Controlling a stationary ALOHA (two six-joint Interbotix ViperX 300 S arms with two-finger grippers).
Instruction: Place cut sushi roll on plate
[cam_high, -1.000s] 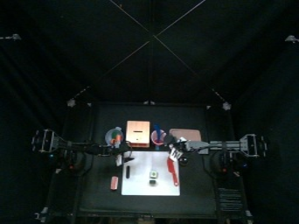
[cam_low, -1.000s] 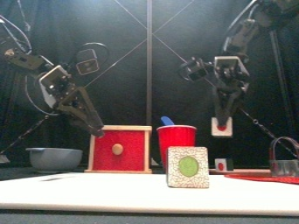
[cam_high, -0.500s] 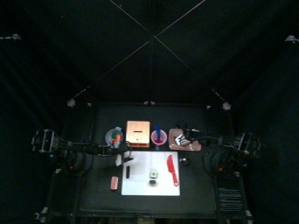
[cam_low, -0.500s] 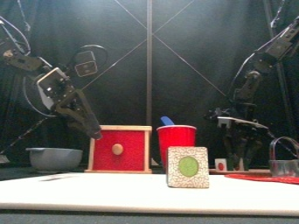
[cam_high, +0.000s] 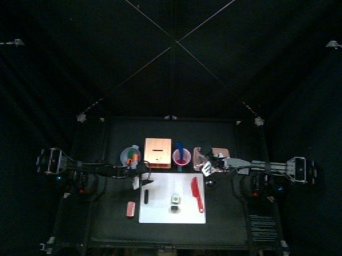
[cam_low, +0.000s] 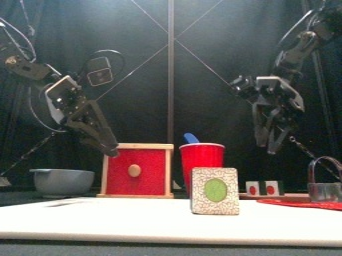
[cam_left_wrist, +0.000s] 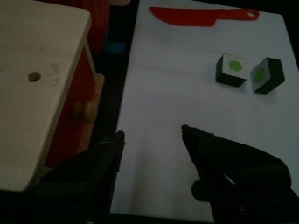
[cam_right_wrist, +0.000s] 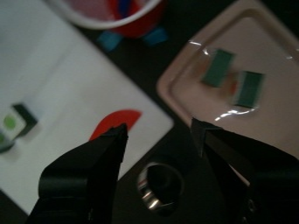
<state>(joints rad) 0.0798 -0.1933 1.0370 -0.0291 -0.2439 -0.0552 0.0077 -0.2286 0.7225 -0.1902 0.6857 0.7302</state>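
Two cut sushi roll pieces (cam_right_wrist: 219, 67) lie side by side on the pinkish plate (cam_right_wrist: 268, 44), seen small at the back in the front view (cam_low: 251, 187). My right gripper (cam_right_wrist: 163, 140) hangs open above the plate's near edge with nothing between its jaws; the front view shows it raised (cam_low: 277, 140). Two more roll pieces (cam_left_wrist: 235, 70) with green centres stand on the white mat (cam_left_wrist: 163, 87), one large in the front view (cam_low: 215, 190). My left gripper (cam_left_wrist: 152, 136) is open and empty over the mat's left part (cam_high: 144, 178). The top view shows the plate (cam_high: 214, 155) at the right back.
A red knife (cam_high: 198, 192) lies on the mat's right side. Along the back stand a blue bowl (cam_low: 63, 181), a wooden block with a red face (cam_low: 139, 170) and a red cup (cam_low: 202, 160). A metal handled object (cam_low: 325, 182) sits at the far right.
My right gripper came down to the plate with a roll piece, opened and let it go, then rose. Two pieces now lie on the plate. The left arm has not moved.
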